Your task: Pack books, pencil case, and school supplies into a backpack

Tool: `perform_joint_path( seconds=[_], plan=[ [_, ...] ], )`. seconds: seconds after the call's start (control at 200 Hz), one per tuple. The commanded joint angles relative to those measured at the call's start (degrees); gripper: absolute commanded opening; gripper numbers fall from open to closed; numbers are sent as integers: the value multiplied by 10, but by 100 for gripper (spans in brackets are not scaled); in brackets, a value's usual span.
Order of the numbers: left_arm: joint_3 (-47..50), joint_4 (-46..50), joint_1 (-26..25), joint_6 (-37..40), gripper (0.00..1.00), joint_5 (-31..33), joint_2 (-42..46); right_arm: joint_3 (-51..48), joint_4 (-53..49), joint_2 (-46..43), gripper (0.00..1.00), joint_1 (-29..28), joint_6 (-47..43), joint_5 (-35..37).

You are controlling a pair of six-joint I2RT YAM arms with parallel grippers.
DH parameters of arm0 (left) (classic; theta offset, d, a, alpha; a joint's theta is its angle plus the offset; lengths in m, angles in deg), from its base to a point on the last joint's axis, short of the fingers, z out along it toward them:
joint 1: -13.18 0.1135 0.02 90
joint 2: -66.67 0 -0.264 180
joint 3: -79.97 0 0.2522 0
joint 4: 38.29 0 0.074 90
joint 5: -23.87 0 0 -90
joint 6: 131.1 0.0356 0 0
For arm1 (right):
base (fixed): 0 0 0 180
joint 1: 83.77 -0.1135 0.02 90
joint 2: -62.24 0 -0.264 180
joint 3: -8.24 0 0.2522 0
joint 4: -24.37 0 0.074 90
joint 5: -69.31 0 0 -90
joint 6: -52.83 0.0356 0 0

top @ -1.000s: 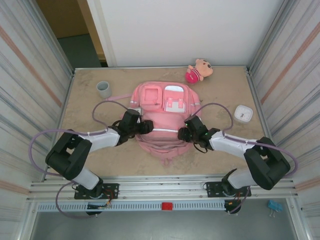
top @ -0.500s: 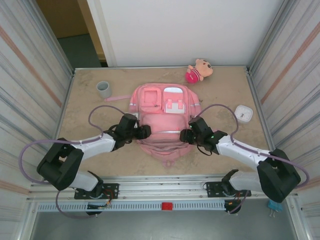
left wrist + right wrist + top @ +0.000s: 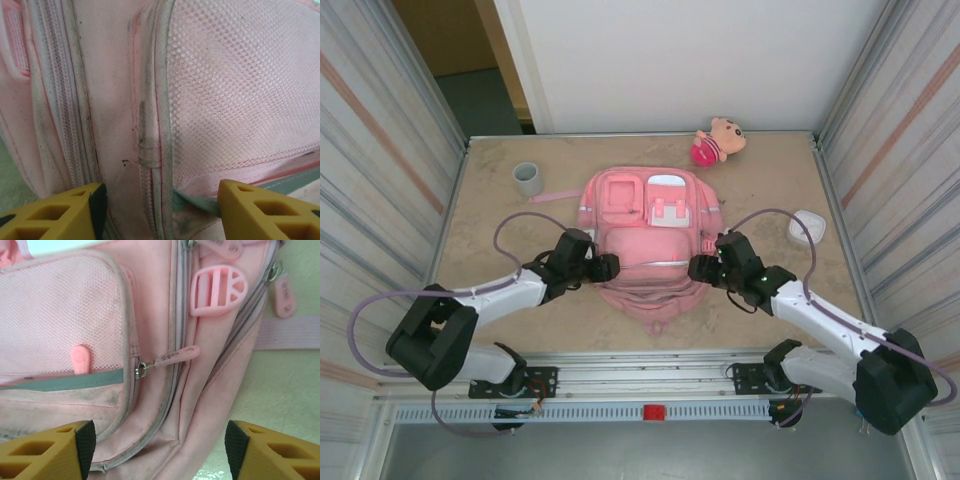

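The pink backpack [image 3: 645, 235] lies flat in the middle of the table, front pockets up. My left gripper [image 3: 608, 266] is at its left side, open, its yellow fingers [image 3: 60, 212] standing apart over the zip seam and the mesh pocket [image 3: 240, 90]. My right gripper [image 3: 699, 268] is at the backpack's right side, also open. Between its fingers [image 3: 47, 452] lies the bag's pink corner, with a zip pull [image 3: 172, 358] just beyond. The books, pencil case and school supplies are out of view.
A grey cup [image 3: 527, 178] stands at the back left and a pink plush doll [image 3: 718, 140] lies at the back. A white rounded box [image 3: 807, 226] sits to the right. A pink strap [image 3: 555, 196] trails left of the backpack. Metal walls close in both sides.
My right gripper's jaws have widened and it has shifted a little to the right. My left gripper has slid slightly toward the near edge. The backpack's lower part has settled flatter.
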Motion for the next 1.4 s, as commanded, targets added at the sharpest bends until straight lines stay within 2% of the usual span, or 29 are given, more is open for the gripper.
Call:
perform_joint_path(
  seconds=[0.0,0.11,0.12,0.13,0.14,0.215,0.356,0.436,0.506,0.611,0.686,0.812,0.867,0.957,1.047,1.097,1.192,1.278,1.338,1.363,1.393],
  plan=[
    [8,60,-10,12,66,-34,21,56,-49,-43,72,14,-50,9],
    [8,84,-2,20,85,22,94,115,-77,-71,77,36,-105,37],
    [7,87,0,24,86,30,103,119,-77,-74,80,39,-110,39],
    [7,90,3,29,88,37,111,123,-77,-76,94,42,-118,41],
    [6,92,5,35,89,42,121,127,-77,-79,100,45,-125,43],
    [6,96,18,106,98,114,192,149,-68,-94,99,73,-175,60],
    [46,25,31,263,99,293,316,149,0,-115,99,140,-258,79],
    [80,1,64,272,99,323,378,123,63,-121,99,181,-294,72],
    [137,-64,82,299,99,358,422,90,120,-126,99,213,-312,66],
    [215,-170,85,356,99,406,461,27,211,-125,99,254,-325,47],
    [250,-225,86,412,99,401,466,-9,271,-103,99,283,-320,30],
    [266,-261,111,464,99,374,424,-46,345,-33,99,321,-323,-19],
    [277,-302,143,447,99,342,386,-45,356,7,99,328,-324,-20],
    [283,-370,211,406,99,252,306,-52,391,49,99,333,-328,-23],
    [272,-443,254,392,99,224,201,-52,415,83,99,335,-332,-24],
    [262,-489,263,392,99,224,145,-52,423,99,99,336,-334,-26],
    [229,-564,265,414,99,188,38,-53,435,127,99,338,-339,-27],
    [192,-561,256,412,99,223,-41,-61,448,139,99,343,-343,-32],
    [210,-680,270,414,99,201,-109,-71,460,144,99,349,-343,-38],
    [212,-706,275,419,99,194,-122,-76,466,145,99,352,-342,-42],
    [212,-682,277,411,99,190,-111,-83,474,146,99,356,-343,-47]
  ],
)
